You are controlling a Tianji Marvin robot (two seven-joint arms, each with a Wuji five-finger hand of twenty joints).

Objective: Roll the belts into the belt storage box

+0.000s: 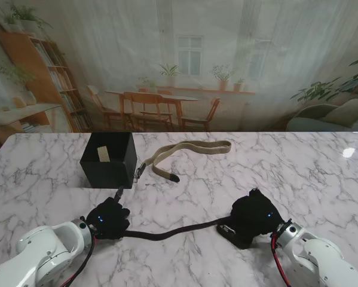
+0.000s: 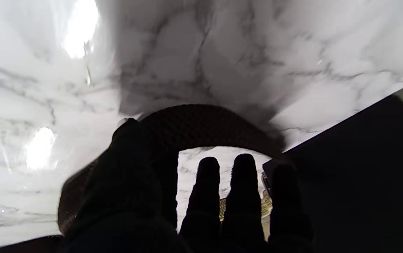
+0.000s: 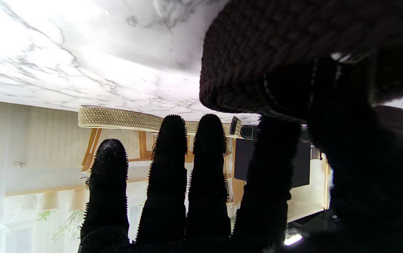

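No legible text, labels, brands, numbers or signs in any view; nothing readable on the belts, the box or the tabletop.

We see a staged test bench, not a real home. The marble-patterned table (image 1: 298, 173) ends at a printed backdrop (image 1: 179, 66) hanging in soft folds. Its picture shows a dining room with a wooden table and chairs, a bookshelf, potted plants, windows and a sofa, all flat and faintly blurred.
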